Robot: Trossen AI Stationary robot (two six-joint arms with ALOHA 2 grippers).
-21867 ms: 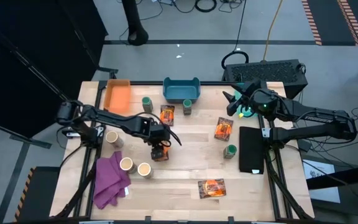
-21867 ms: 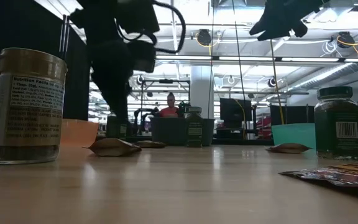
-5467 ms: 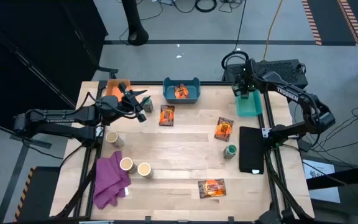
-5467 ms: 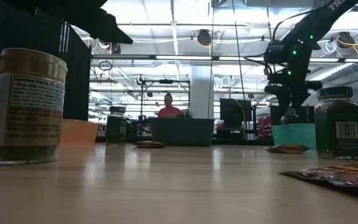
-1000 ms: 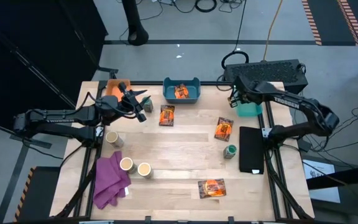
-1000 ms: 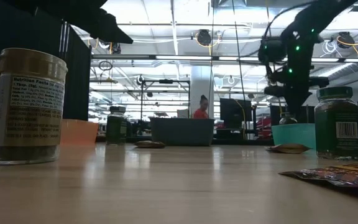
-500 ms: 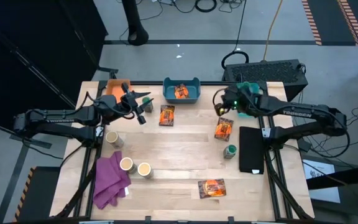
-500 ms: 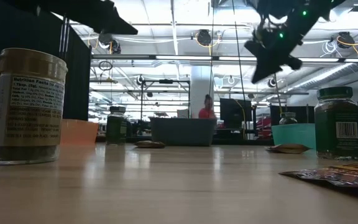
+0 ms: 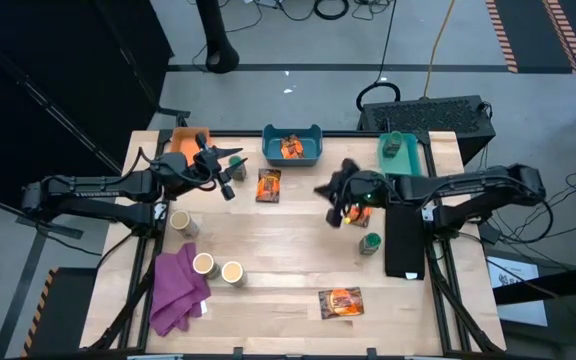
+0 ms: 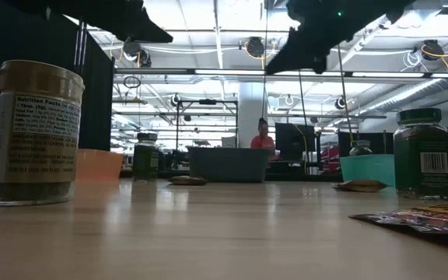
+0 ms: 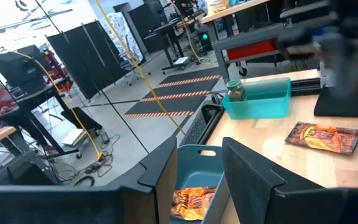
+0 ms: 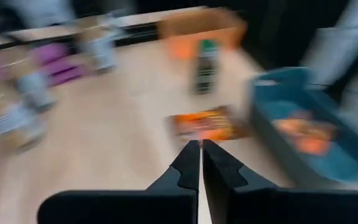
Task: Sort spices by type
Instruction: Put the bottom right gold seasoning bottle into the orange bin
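Observation:
The spices stand spread over the table. Orange-and-dark packets lie at the far middle, beneath my right arm and near the front edge. Another packet lies in the blue bin. One green jar stands in the teal bin, one by the orange bin, one at the right. Three tan jars stand beside the purple cloth. My left gripper hovers open and empty by the far-left green jar. My right gripper hangs shut and empty above the table's middle.
A black pad lies along the right edge. A person moves in the room behind the table. Bare wood shows in the middle and front of the table.
My right gripper has swung from over the teal bin toward the table's left and a little nearer, to above the middle by the two far packets. It has tipped up from pointing down and rolled on the way, and has shut.

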